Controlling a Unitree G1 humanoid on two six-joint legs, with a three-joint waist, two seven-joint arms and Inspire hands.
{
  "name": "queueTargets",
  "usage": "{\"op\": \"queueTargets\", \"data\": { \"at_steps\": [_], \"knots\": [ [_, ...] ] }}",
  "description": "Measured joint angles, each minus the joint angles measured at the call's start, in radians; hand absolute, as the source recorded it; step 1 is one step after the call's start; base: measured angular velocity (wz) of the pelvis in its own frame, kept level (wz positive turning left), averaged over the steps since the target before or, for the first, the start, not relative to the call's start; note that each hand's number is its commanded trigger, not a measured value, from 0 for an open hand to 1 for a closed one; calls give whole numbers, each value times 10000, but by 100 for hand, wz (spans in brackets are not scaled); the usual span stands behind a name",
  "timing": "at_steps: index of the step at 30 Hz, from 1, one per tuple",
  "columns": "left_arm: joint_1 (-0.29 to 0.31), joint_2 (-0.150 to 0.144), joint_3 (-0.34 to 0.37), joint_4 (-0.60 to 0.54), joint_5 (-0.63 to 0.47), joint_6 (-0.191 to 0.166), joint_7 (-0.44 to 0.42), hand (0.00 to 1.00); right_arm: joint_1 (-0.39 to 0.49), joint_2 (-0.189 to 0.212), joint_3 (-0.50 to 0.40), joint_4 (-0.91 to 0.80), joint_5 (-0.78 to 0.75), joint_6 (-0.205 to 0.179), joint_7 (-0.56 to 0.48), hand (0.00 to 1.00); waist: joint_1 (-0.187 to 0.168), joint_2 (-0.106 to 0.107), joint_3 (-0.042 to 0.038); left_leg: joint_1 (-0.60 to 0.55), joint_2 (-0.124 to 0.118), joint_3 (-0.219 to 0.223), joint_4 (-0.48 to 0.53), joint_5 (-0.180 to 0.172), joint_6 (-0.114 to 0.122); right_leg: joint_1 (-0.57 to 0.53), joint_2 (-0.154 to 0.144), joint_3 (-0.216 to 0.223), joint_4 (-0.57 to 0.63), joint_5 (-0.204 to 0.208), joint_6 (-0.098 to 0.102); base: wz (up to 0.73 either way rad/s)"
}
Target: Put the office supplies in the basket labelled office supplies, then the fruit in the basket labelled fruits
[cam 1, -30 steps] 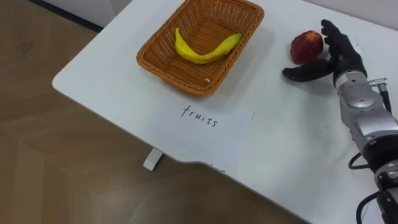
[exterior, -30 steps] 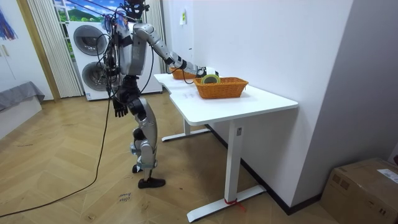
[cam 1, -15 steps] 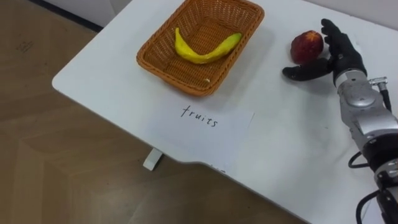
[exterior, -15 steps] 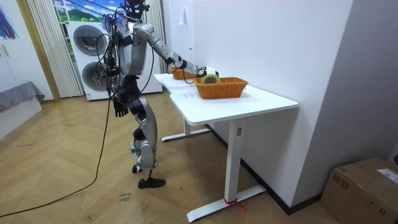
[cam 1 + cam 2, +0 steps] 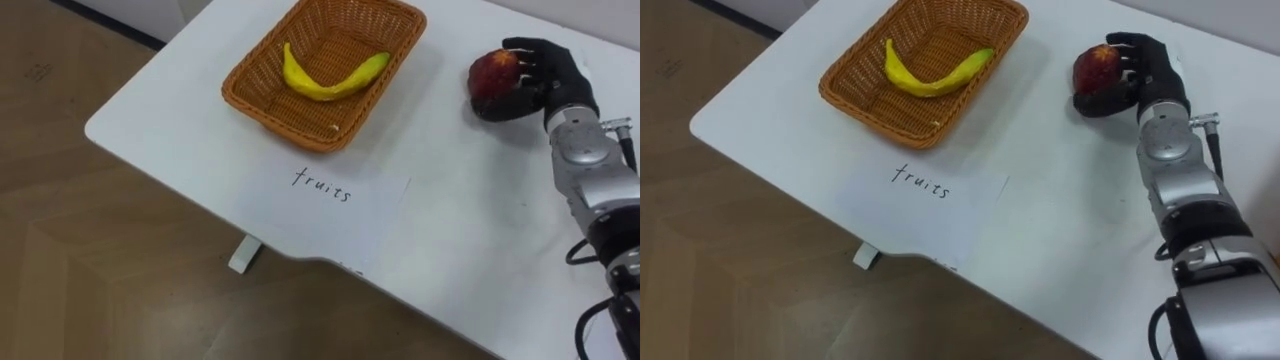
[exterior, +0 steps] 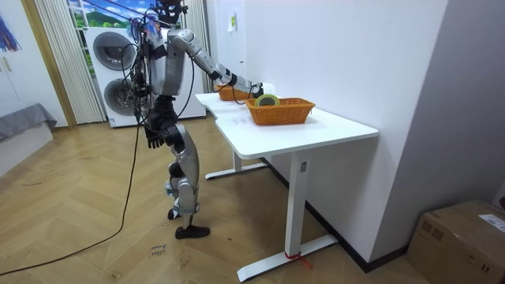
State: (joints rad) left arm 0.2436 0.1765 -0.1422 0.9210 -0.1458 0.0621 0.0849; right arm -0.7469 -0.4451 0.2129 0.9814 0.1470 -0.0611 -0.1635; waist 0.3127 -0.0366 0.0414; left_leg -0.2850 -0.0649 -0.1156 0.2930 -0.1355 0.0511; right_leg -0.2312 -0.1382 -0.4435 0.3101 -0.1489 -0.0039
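Right hand (image 5: 556,82) is curled round the red fruit (image 5: 493,72), fingers over the top and far side, thumb against the near side. The fruit is on or just above the white table (image 5: 480,240), well to the right of the basket (image 5: 262,103); can't tell whether it is lifted. The basket is wicker and holds one banana (image 5: 325,86) lying across its floor. A paper sheet (image 5: 340,215) with handwriting lies flat just in front of the basket, near the table edge. In the room view the robot stands at the table's long side, right arm stretched over the top. A second basket (image 6: 282,110) sits nearer the camera with a roll (image 6: 267,100) in it. Left hand (image 6: 152,137) hangs beside the thigh, open.
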Motion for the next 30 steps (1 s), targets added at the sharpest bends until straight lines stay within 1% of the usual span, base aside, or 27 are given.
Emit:
{"op": "queueTargets", "data": {
  "at_steps": [6,13,22,27,30],
  "knots": [
    [-2,0,1,-5,2,1,-2,0,-24,2,8,-2,-186,76,42,100,26,-1,1,-26,4,7,71,-3,-2,-10,4,-14,-2,0,0,0],
    [-13,2,6,-30,1,4,-31,0,-160,6,17,-10,-352,68,164,100,241,-34,-12,-189,8,0,148,-3,-6,-139,-5,-75,30,12,-21,2],
    [-115,6,6,12,-6,-3,-22,0,-159,25,20,-5,-197,63,536,100,225,-65,2,-195,4,-43,137,-4,-7,-119,-37,-139,59,17,-29,0],
    [-110,5,3,23,-15,-3,-9,0,-159,24,13,7,-10,64,554,100,206,-77,9,-189,0,-57,129,-3,-7,-102,-42,-137,56,16,-29,1],
    [-82,12,3,11,-21,-11,15,0,-156,23,13,7,102,79,581,100,82,-89,17,-144,-22,-134,122,-2,-7,-18,-71,-239,51,-21,-22,10]
  ]
}}
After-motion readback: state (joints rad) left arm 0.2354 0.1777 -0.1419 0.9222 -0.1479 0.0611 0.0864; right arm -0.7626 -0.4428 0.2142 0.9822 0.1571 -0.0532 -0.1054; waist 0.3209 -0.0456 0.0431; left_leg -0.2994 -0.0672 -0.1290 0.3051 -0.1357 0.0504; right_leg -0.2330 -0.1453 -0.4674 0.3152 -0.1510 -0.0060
